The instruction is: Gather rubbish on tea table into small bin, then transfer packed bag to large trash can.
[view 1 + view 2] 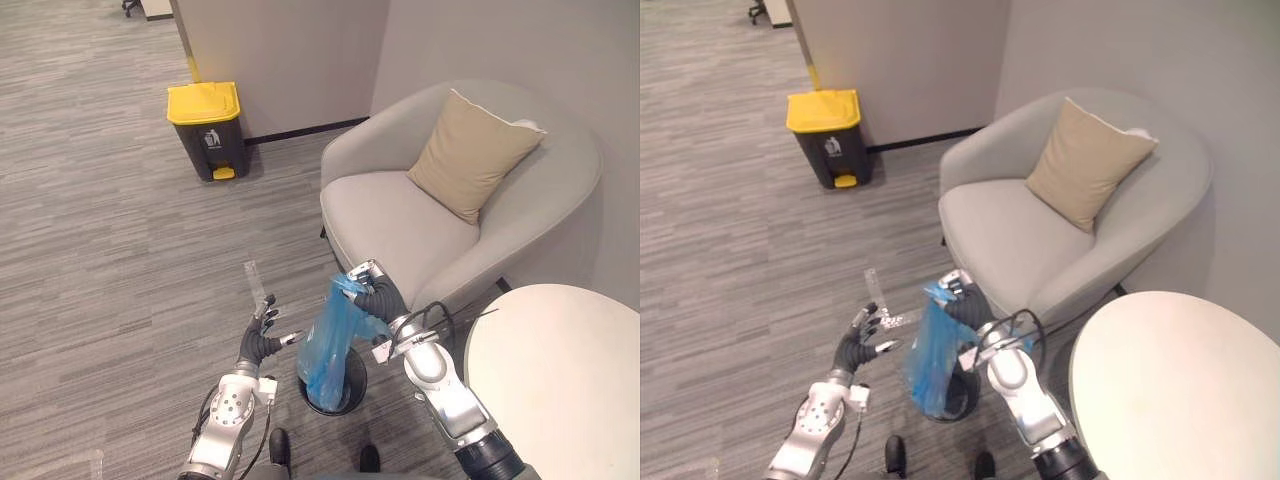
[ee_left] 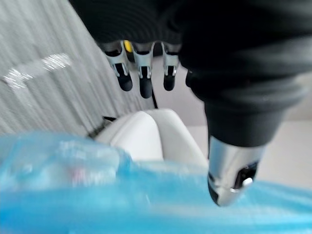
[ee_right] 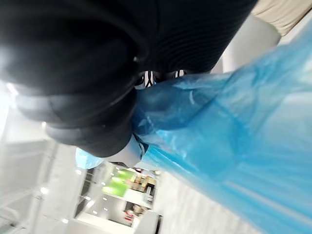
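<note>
Right hand [image 1: 375, 295]: clenched on blue bag [image 1: 328, 345] neck, bag hanging below into small bin [image 1: 345, 403]. Left hand [image 1: 262, 335]: beside, fingers loose, empty. Step, prob.: lift-out. Next: carry to far yellow-lid can [image 1: 207, 130].

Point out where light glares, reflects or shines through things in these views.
Left eye view: soft, even light; the tape strip on the floor has a faint sheen. Left wrist view: that strip glints white, and the left hand carries a bright spot on its silver thumb. Right wrist view: light passes through the blue bag held by the right hand; small bright lights show beyond.
</note>
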Controlling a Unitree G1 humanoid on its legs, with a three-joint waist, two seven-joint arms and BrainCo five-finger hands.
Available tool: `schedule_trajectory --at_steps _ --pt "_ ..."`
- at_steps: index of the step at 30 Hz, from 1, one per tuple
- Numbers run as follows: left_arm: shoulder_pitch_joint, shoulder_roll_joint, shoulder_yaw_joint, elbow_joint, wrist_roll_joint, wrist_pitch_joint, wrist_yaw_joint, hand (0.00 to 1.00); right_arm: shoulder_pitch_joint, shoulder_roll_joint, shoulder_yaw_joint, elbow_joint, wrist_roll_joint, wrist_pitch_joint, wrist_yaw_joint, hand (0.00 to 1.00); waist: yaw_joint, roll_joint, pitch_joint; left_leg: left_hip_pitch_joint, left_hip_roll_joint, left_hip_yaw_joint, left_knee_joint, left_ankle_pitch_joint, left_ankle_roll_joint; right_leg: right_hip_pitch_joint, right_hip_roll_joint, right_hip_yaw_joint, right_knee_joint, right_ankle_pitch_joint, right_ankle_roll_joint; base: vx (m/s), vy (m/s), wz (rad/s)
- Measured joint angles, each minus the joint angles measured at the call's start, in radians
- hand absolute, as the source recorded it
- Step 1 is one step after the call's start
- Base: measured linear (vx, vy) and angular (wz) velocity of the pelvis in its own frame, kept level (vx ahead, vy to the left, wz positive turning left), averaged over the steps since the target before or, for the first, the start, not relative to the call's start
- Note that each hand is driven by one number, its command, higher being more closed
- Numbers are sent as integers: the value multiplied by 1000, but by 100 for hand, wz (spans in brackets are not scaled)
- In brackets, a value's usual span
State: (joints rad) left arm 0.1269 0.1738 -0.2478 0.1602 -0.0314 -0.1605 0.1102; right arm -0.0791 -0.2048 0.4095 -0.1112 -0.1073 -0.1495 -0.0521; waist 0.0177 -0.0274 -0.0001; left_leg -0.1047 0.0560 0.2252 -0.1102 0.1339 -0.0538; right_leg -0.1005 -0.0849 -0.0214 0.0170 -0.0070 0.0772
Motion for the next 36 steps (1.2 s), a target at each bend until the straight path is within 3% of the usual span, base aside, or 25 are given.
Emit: schedule_trajectory --at_steps 9,25,26,36 --pt "-68 4 -70 -31 14 0 5 0 -35 8 48 -39 53 0 14 100 -12 3 -34 4 -1 0 0 -4 -6 -4 -1 3 9 -13 -7 -16 4 0" --pt "-192 8 -137 42 192 3 45 0 -110 9 198 -60 160 2 42 100 -19 -3 -65 5 7 25 0 2 3 -2 0 38 -23 22 0 17 0 -5" --pt "-199 8 -145 65 209 2 44 100 -115 9 207 -49 178 3 43 100 -21 -3 -65 5 7 26 0 3 3 -3 0 39 -23 22 0 6 4 -4" --pt "-236 6 -184 159 266 14 62 100 -161 9 245 -27 236 34 42 100 -28 -15 -73 1 15 45 0 -4 -7 -20 6 61 -22 27 -7 8 -5 -6"
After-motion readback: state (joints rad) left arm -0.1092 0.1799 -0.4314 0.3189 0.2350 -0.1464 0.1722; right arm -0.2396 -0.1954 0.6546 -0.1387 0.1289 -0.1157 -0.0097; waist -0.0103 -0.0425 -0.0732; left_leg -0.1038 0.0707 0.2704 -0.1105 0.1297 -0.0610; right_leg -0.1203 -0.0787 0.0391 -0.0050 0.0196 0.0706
